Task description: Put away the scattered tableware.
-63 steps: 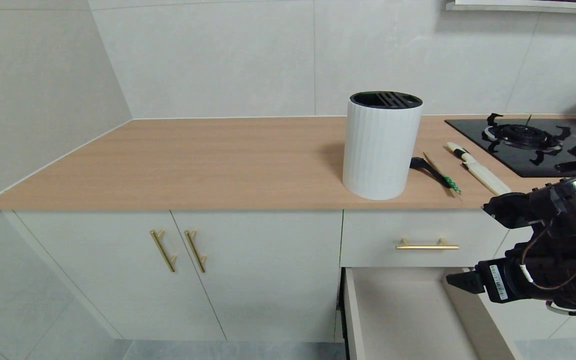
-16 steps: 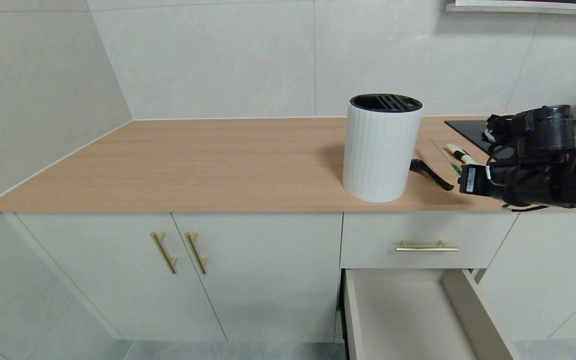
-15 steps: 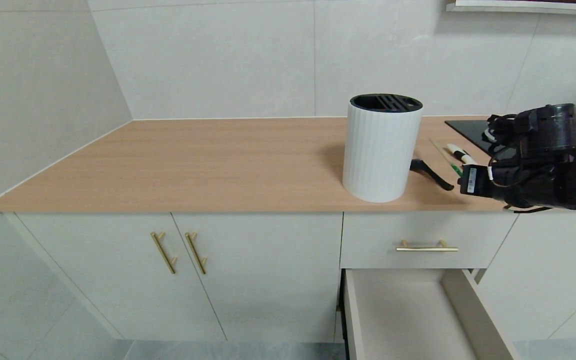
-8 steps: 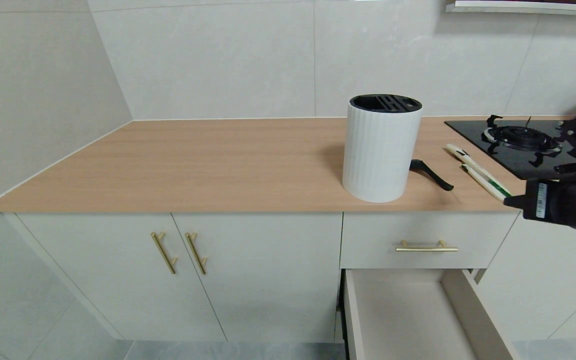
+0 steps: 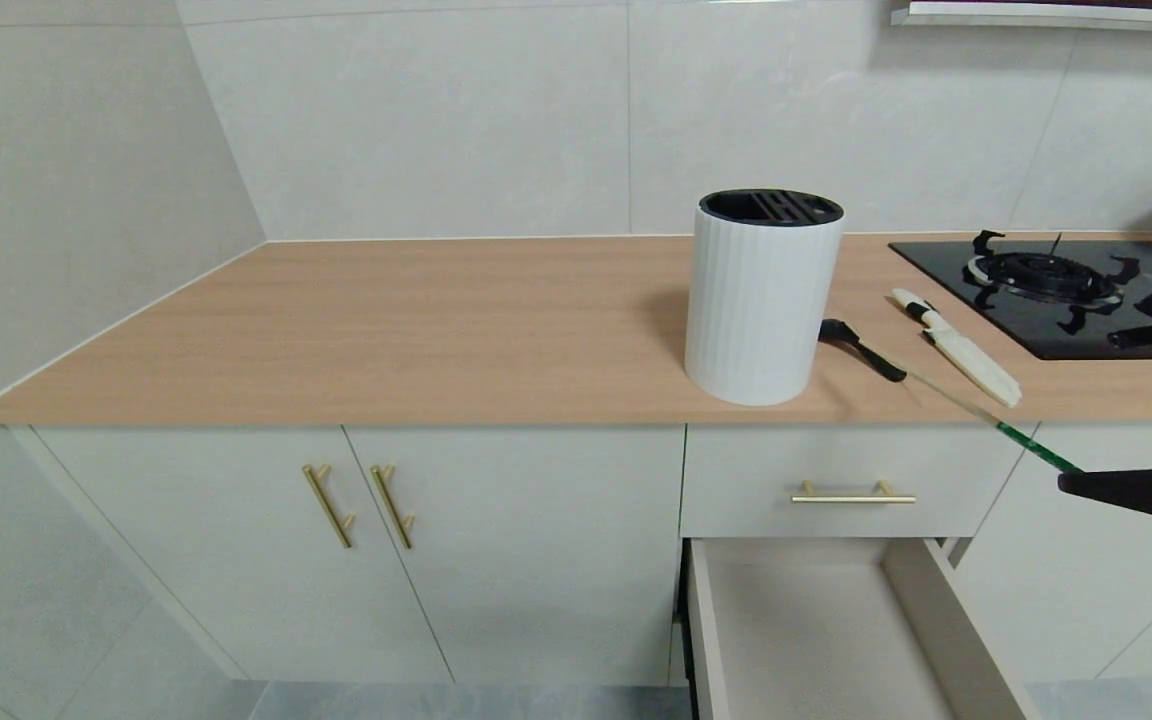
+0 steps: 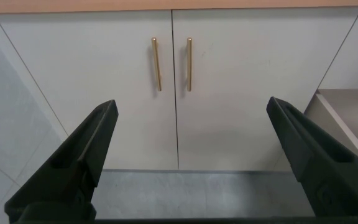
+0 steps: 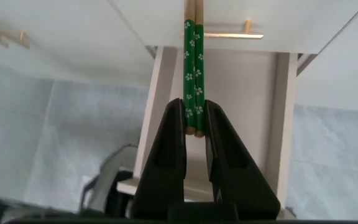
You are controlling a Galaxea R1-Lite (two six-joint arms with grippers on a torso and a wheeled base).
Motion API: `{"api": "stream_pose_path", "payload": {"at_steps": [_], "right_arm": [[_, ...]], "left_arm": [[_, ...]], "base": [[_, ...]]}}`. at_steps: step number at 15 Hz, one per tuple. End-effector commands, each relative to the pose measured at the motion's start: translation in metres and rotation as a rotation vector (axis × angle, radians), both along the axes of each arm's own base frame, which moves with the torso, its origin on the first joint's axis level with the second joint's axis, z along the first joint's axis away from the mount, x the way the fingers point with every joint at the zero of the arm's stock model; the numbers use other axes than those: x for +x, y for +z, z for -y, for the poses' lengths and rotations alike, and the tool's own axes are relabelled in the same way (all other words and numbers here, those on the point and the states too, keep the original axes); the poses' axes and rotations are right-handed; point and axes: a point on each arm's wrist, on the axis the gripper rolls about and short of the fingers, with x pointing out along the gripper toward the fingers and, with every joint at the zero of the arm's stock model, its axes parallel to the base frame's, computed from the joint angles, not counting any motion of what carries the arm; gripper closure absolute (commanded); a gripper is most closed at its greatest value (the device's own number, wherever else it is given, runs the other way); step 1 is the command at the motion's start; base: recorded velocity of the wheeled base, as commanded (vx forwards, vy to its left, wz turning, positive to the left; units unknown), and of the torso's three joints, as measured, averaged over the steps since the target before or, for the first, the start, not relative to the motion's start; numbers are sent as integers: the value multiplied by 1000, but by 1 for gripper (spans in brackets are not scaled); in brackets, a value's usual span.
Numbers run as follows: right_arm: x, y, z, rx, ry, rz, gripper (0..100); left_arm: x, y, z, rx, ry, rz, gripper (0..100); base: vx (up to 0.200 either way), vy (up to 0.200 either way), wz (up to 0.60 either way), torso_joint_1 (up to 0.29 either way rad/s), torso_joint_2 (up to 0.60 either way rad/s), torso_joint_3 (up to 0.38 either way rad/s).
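My right gripper is clenched on the green-ended chopsticks, out past the surface near the open drawer; my left gripper gapes wide

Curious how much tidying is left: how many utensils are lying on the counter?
2. A black-handled utensil beside the white holder, and a white knife nearer the hob. The chopsticks are clamped in the right gripper; more may hide behind the holder.

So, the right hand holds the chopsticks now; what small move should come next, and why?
Probably lower the right hand toward the open drawer: it is shut on the chopsticks at their green ends, and the drawer lies below them.
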Motion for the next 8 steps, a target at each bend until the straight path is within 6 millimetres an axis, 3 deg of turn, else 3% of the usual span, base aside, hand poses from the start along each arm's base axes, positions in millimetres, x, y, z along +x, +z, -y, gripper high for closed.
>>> {"api": "stream_pose_path", "payload": {"at_steps": [1, 8], "right_arm": [[-4, -2, -2, -1, 23, 1, 100], [-18, -15, -21, -19, 179, -38, 100]], "left_arm": [[0, 0, 0, 0, 1, 0, 0], [0, 0, 0, 0, 1, 0, 0]], "base": [[0, 0, 0, 0, 0, 0], [0, 0, 0, 0, 0, 0]]}}
